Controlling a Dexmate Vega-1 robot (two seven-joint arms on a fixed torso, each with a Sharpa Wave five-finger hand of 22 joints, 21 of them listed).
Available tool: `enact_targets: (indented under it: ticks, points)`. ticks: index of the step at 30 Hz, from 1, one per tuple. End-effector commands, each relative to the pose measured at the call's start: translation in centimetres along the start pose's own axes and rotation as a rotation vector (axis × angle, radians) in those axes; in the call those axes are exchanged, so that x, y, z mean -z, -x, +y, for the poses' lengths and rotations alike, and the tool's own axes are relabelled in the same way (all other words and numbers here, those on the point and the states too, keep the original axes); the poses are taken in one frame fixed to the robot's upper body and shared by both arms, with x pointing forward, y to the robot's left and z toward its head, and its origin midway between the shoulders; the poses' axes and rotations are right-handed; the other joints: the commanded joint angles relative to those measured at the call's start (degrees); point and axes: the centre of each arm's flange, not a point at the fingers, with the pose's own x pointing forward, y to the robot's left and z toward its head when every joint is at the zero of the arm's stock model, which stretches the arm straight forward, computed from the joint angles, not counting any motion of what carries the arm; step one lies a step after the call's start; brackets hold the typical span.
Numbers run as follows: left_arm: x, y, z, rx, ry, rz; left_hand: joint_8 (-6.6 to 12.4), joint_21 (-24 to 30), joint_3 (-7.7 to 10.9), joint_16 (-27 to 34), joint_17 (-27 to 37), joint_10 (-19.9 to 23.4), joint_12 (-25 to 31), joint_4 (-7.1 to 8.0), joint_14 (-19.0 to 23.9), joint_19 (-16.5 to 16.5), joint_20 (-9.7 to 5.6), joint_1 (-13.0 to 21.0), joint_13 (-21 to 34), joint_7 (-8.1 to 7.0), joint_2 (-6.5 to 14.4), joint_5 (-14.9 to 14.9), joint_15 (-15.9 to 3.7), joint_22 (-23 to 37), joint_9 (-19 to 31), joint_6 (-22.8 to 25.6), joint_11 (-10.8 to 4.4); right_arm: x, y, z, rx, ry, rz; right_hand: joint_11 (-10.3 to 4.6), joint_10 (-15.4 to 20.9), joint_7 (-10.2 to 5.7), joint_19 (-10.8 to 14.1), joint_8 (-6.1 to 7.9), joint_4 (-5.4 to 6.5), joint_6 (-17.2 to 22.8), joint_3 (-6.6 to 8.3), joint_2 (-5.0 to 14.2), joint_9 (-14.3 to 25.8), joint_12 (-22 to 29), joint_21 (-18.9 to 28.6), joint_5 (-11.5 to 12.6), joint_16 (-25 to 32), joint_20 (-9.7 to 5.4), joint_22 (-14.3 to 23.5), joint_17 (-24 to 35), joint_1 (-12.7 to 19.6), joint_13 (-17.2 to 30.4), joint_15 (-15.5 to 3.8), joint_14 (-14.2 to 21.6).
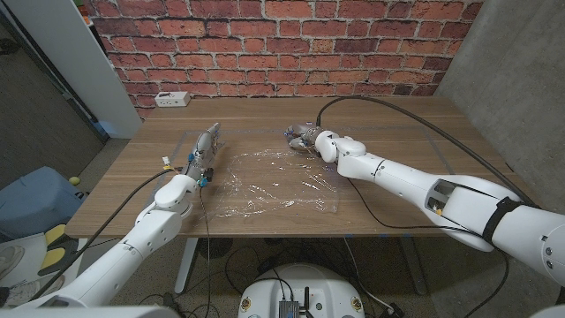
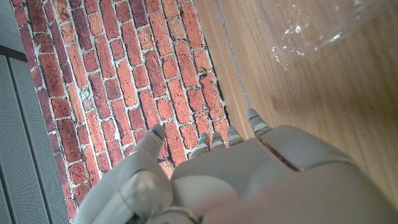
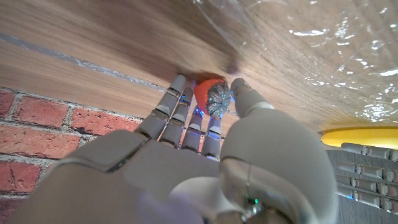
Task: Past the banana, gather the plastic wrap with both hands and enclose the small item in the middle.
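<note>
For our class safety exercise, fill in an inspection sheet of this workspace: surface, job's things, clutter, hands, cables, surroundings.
Surface: wooden table.
Job's things: plastic wrap spread flat; small red item at the right hand's fingertips; banana partly visible.
Clutter: nothing seen.
Hands: left hand at the wrap's left edge, holding nothing; right hand at its far edge, touching the red item.
Cables: black cable over the table.
Surroundings: brick wall; power strip.

right hand [image 3: 205, 155] closing on red item [image 3: 208, 93], plastic wrap [image 3: 323, 56]
</note>
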Motion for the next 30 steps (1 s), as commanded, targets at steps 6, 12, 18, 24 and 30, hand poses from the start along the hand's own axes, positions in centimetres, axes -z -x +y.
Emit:
enact_targets:
  ticks: [6,12,18,24,30]
  points:
    - [-0.1,-0.1,0.1,-0.001,-0.002,0.001,0.0,-0.4,-0.28,-0.21,0.2,-0.25,-0.01,0.07,-0.21,-0.13,0.25,-0.5,0.26,-0.81,-0.16,0.13,-0.42,0.07,0.32,0.1,-0.16,0.6,-0.2,1.1,0.095,0.062,0.004,-1.02,13.52,0.89,5.72,3.35,-0.73,17.81,-0.09,0.17,0.86,3.27,10.06,0.56,11.37,-5.16,2.39,9.28,17.09,0.92,-11.12,18.38]
    - [0.0,-0.3,0.1,0.001,-0.001,0.0,0.04,-0.46,-0.3,-0.2,0.2,-0.19,0.01,0.07,-0.18,-0.08,0.23,-0.58,0.26,-1.06,-0.16,0.14,-0.45,0.07,0.32,0.29,-0.11,0.9,0.3,1.0,0.159,0.054,-0.024,-0.67,23.49,2.08,6.24,5.78,0.13,28.73,-0.88,0.65,1.83,6.42,17.89,0.87,13.1,-7.51,3.7,12.99,23.33,2.18,-11.1,25.77]
    - [0.0,-0.6,0.0,0.006,0.0,0.001,0.0,-0.53,-0.32,-0.2,0.2,-0.24,0.0,0.07,-0.19,-0.06,0.25,-0.66,0.25,-1.16,-0.15,0.15,-0.49,0.07,0.32,0.29,-0.03,1.0,1.5,0.4,0.262,0.039,-0.06,-0.57,24.19,2.23,6.06,5.79,0.08,29.43,-0.93,0.42,1.97,6.69,19.12,0.93,12.8,-8.25,3.77,13.35,24.01,2.59,-11.09,26.37]
    - [-0.1,-1.0,-0.1,0.015,-0.004,0.002,-0.04,-0.6,-0.33,-0.2,0.19,-0.24,0.0,0.06,-0.2,-0.03,0.29,-0.71,0.25,-1.19,-0.13,0.16,-0.51,0.08,0.33,0.25,-0.14,0.8,2.9,-0.3,0.318,0.029,-0.092,-0.65,24.58,2.11,5.88,5.74,0.09,29.72,-1.02,0.24,2.04,6.84,19.76,0.94,12.56,-8.35,3.76,13.52,24.3,2.8,-11.09,26.58]
    - [-0.1,-1.5,-0.3,0.032,-0.007,0.002,-0.06,-0.66,-0.33,-0.21,0.18,-0.25,0.0,0.04,-0.22,-0.02,0.27,-0.76,0.25,-1.21,-0.13,0.17,-0.4,0.08,0.33,0.25,-0.13,0.4,4.4,-0.6,0.344,0.031,-0.105,-0.59,24.88,2.07,5.72,5.69,0.2,29.99,-1.14,0.13,2.08,6.92,20.32,0.94,12.41,-8.31,3.73,13.7,24.41,2.94,-11.09,26.86]
